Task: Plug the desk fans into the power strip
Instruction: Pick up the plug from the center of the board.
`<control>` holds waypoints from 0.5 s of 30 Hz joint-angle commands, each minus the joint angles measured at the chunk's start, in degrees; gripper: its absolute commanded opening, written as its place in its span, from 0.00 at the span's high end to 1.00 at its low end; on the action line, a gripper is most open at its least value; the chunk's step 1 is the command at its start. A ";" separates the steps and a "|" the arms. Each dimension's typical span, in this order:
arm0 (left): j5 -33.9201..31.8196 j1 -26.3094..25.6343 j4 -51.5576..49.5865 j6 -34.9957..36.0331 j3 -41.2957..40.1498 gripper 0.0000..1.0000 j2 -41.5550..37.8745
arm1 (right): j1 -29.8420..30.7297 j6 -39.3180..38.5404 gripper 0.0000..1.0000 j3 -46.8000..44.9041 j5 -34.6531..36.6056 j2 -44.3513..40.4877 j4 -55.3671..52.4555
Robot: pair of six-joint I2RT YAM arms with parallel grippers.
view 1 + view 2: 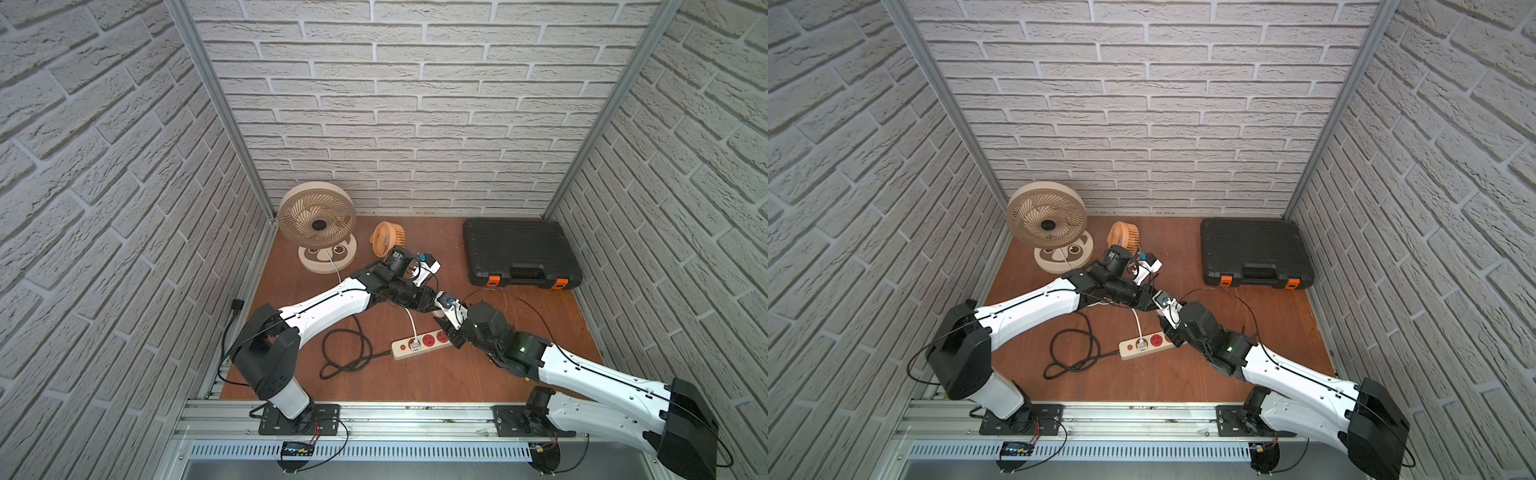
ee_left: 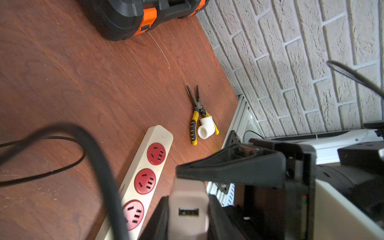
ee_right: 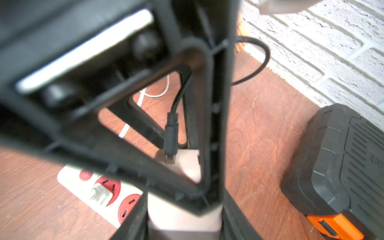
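Smooth plastic power strip (image 2: 159,133), wood-grain tabletop (image 2: 83,83)

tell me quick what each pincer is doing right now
left pincer: cannot tell if open or closed
right pincer: closed, holding the beige usb adapter

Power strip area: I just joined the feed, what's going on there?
The right gripper is clamped on a beige USB adapter, holding it above the power strip, not in a socket. The left gripper is at the adapter's top with a black USB plug whose metal tip shows, so it looks not fully seated. A white plug sits in the socket beside the red button; the other three sockets are empty.
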 commanded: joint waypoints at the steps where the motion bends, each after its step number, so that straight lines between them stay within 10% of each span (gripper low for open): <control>1: 4.55 -1.34 6.21 -2.77 0.43 0.38 0.88 | 2.31 -2.94 0.97 0.05 2.70 -0.01 4.78; 15: 2.60 -5.84 4.31 -2.00 3.68 0.54 8.05 | 6.98 -5.48 0.97 0.92 6.60 0.82 4.67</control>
